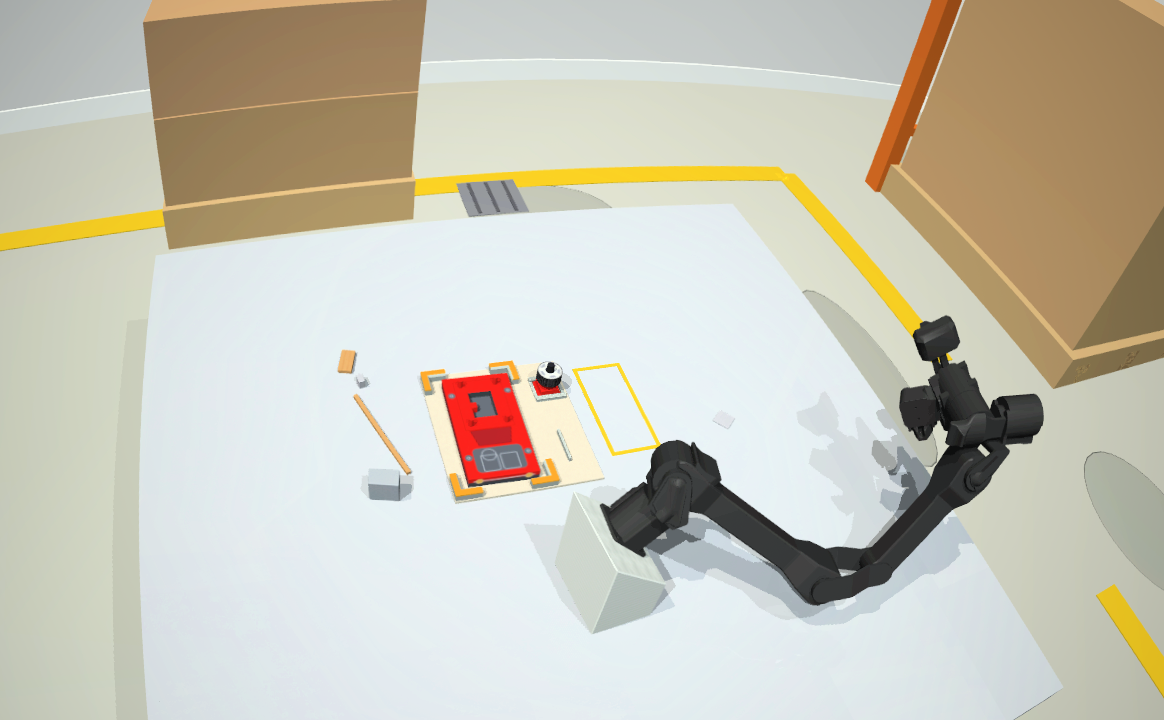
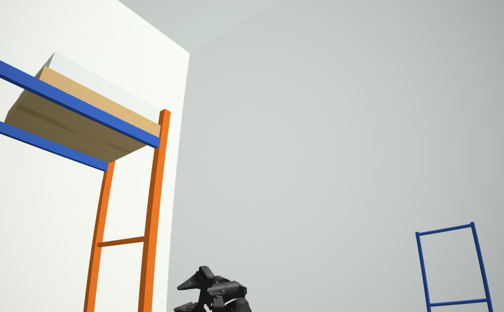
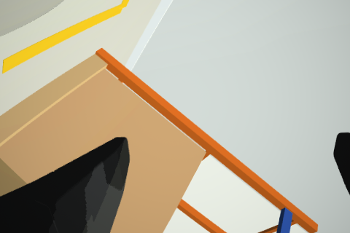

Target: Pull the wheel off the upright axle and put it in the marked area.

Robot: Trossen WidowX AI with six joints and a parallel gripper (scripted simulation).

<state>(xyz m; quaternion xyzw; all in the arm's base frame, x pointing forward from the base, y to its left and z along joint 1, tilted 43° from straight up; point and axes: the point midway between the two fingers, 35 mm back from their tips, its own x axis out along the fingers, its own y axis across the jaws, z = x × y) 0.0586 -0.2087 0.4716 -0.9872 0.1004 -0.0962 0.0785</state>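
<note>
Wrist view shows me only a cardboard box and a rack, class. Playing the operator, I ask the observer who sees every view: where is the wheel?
Observer: The wheel is on its stand, beside the red plate.
Operator: And the marked area?
Observer: A yellow outline lies right beside the wheel, on the arm's side.
Operator: Where is my claw?
Observer: The claw is open and holds nothing, far across the table and facing away from the wheel.

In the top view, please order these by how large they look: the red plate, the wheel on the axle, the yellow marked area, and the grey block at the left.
1. Red plate
2. Yellow marked area, slightly smaller
3. Grey block
4. Wheel
</note>
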